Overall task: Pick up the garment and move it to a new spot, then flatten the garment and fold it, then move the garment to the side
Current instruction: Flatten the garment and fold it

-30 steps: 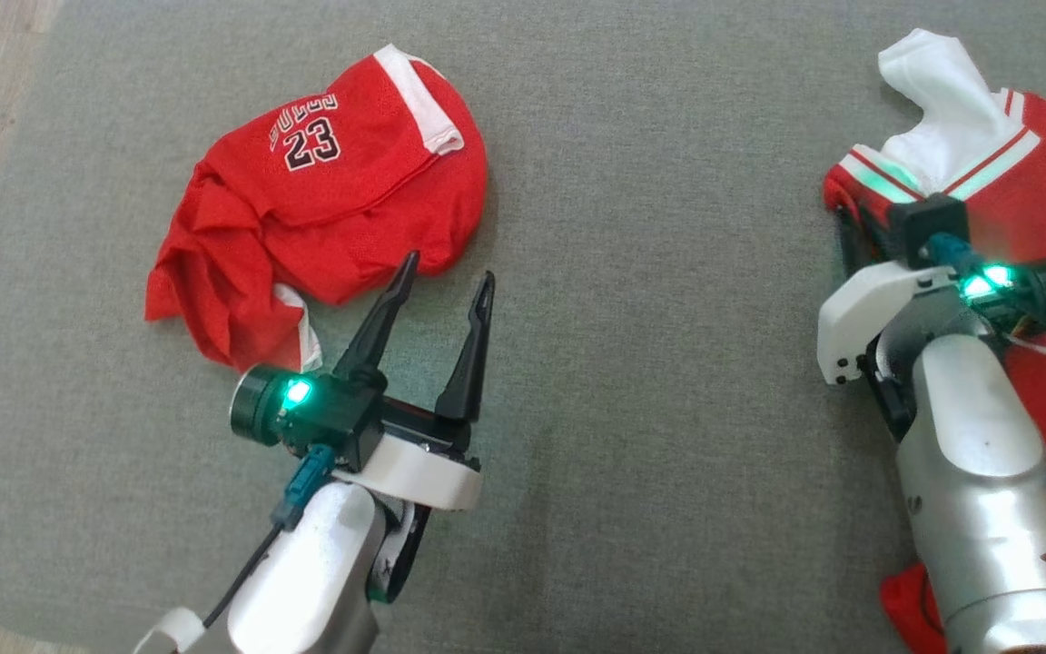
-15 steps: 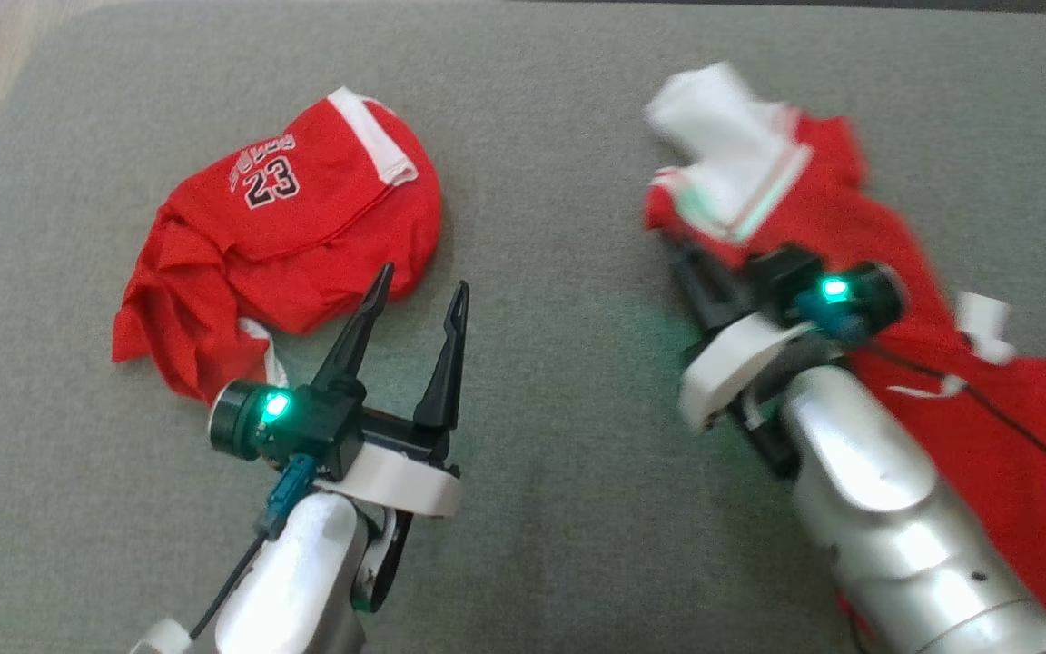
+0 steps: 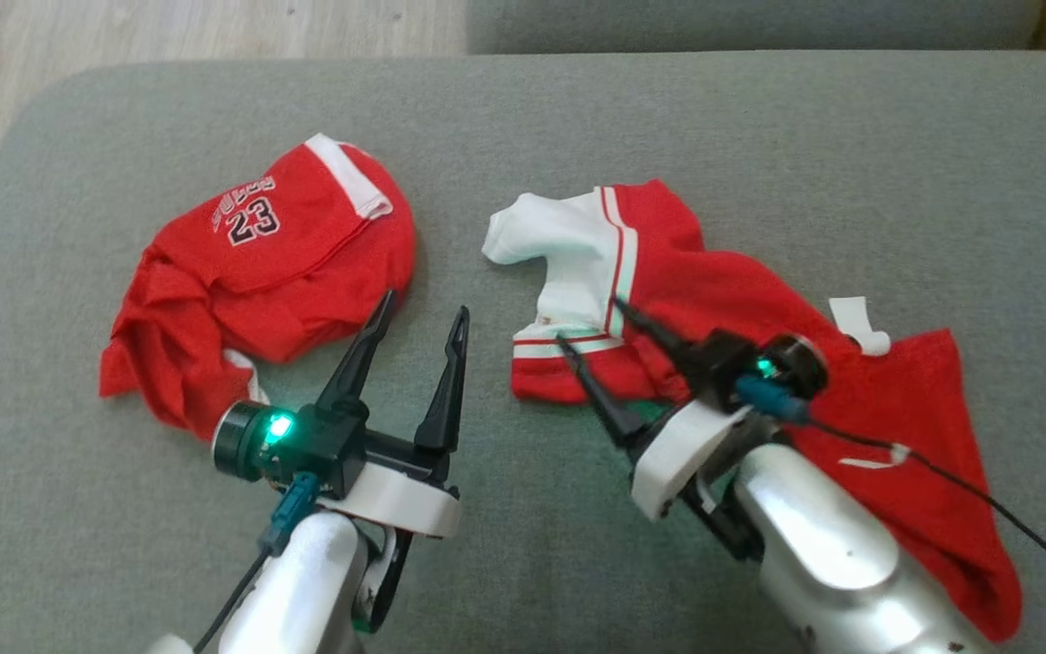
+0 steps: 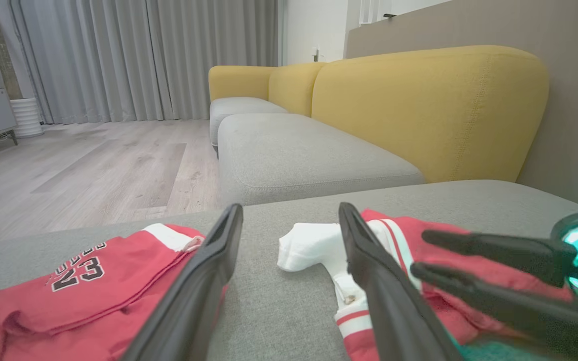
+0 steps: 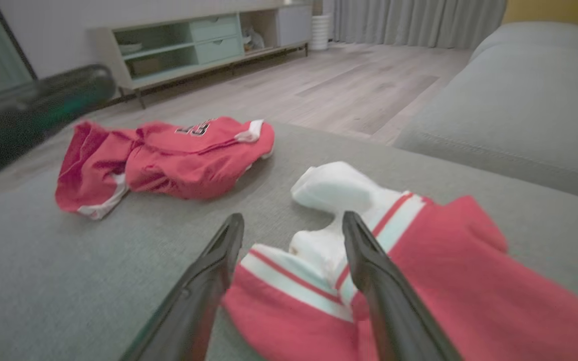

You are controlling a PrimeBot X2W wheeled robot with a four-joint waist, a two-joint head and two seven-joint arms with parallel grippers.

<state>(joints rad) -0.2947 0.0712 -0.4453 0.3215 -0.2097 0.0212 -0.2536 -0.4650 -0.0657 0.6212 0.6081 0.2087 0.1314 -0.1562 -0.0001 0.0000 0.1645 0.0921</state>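
Garment (image 3: 732,291) beneath right gripper (image 3: 588,322), jaws apart.

Red 23 jersey (image 3: 278,263) crumpled on grey cushion (image 3: 759,136) — yellow backrest (image 4: 429,110), curtains (image 4: 143,55), wood floor (image 4: 93,160) beyond.

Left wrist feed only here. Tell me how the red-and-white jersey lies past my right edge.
Observer: In the head view the jersey trails toward the robot's right and nearer its body, crumpled, not flat.
Operator: Report the right gripper.
Observer: The right gripper is open, fingers either side of the striped trim, nothing clamped.
Operator: Now the shorts' left side.
Observer: The shorts end in a bunched red corner, short of the cushion's left edge.
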